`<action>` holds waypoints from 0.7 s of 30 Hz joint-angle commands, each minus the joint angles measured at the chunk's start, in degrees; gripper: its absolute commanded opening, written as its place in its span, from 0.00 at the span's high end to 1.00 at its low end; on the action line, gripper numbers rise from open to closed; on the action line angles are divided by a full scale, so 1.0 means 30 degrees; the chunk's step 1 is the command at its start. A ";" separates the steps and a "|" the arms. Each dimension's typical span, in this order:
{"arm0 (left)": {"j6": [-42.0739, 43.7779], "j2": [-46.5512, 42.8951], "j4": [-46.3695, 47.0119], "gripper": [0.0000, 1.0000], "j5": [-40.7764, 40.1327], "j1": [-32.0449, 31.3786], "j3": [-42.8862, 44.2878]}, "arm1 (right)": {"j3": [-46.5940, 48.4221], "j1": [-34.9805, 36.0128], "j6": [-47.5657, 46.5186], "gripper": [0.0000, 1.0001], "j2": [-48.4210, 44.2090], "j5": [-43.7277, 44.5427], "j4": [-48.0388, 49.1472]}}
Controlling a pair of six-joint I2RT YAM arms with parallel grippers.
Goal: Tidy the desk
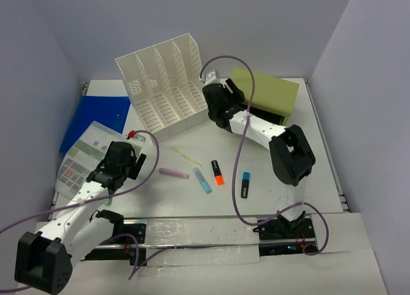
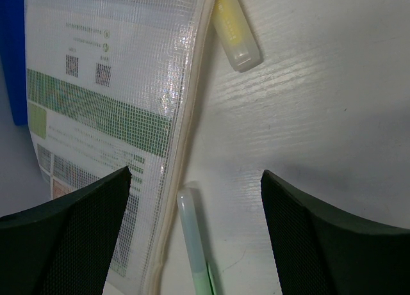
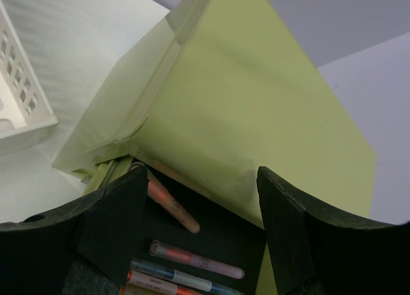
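No legible text; printed sheet [image 2: 83,116] inside mesh pouch [image 2: 182,84] shows QR codes [image 2: 102,73], lettering too small.

White desk [image 1: 314,122], olive-green drawer box [image 1: 272,90], blue folder [image 1: 96,116]

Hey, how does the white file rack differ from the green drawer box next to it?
Colour: the file rack is white, the drawer box is olive green. Walls: the rack's are slotted, with dividers forming open compartments; the box's are plain and solid. Contents: the rack's compartments look empty, while the box's drawer is pulled open with pens lying inside. Both sit side by side at the far end of the desk.
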 commanded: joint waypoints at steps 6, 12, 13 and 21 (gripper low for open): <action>0.0094 0.0086 0.0670 0.11 0.0305 0.0086 0.0549 | 0.0697 -0.0125 0.0600 0.24 -0.0076 -0.0904 -0.0246; 0.0095 0.0078 0.0669 0.11 0.0275 0.0107 0.0528 | 0.0721 -0.0162 0.0183 0.24 0.0489 -0.0252 -0.0006; 0.0095 0.0062 0.0663 0.11 0.0275 0.0086 0.0550 | 0.0808 -0.0178 -0.0005 0.24 0.0649 0.0069 0.0027; 0.0153 0.0111 0.0769 0.11 0.0246 0.0086 0.0491 | -0.0161 -0.0172 -0.2029 0.24 0.0910 0.2318 0.1381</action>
